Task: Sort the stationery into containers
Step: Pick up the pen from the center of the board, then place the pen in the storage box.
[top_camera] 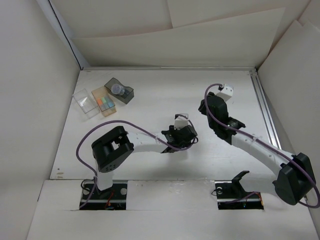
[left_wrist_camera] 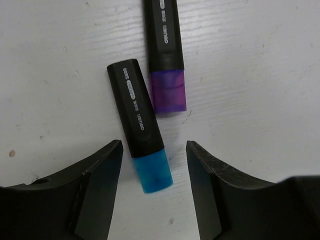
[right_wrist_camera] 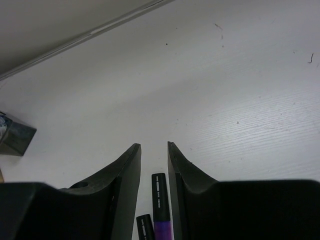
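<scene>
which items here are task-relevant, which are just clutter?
Job: cyan marker, purple marker, clear box, amber box with markers, grey box with round piece.
Not job: side rail, paper backdrop.

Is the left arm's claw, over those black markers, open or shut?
Open. The fingers of the left gripper stand apart on either side of the cyan-ended marker, with a gap on each side; nothing is gripped.
</scene>
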Controlling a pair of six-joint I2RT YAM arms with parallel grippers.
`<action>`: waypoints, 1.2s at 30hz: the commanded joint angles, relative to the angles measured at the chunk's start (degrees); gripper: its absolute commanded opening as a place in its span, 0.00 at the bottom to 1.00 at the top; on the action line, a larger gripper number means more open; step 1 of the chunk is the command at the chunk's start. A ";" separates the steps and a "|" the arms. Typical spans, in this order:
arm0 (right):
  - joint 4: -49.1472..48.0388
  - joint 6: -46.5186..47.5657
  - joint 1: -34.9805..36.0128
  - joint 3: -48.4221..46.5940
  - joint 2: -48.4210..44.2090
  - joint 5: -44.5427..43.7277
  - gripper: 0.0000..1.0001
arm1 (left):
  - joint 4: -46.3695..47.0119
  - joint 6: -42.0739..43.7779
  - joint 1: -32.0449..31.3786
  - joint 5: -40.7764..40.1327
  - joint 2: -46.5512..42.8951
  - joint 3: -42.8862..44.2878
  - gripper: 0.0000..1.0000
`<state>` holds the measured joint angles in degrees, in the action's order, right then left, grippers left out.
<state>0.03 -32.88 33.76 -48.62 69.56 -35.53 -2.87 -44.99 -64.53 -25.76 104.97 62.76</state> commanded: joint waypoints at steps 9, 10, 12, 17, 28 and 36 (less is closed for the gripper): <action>-0.65 -0.43 -0.27 -1.30 -0.21 0.90 0.34 | -4.68 -0.18 0.37 -8.87 6.55 6.22 0.40; -0.65 -0.43 -0.27 -1.30 -0.21 0.90 0.35 | -5.21 -0.18 0.37 -8.87 6.57 6.23 0.40; -0.65 -0.43 -0.27 -1.30 -0.74 0.90 0.35 | -5.21 -0.18 0.37 -9.57 7.27 6.76 0.35; -0.65 -0.43 -0.27 -1.30 -0.74 1.43 0.35 | -6.44 -2.99 0.37 -12.55 5.52 3.61 0.13; -0.65 -0.43 -0.27 -1.30 -0.74 1.95 0.35 | 4.00 -1.15 25.30 -6.59 -24.53 -15.65 0.06; -1.79 -0.43 0.26 -1.30 0.40 3.09 0.35 | 5.07 2.01 50.53 -1.95 -30.18 -9.69 0.09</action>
<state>-0.03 -32.91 33.80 -48.62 69.82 -33.39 0.78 -45.08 -18.76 -31.03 74.78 49.82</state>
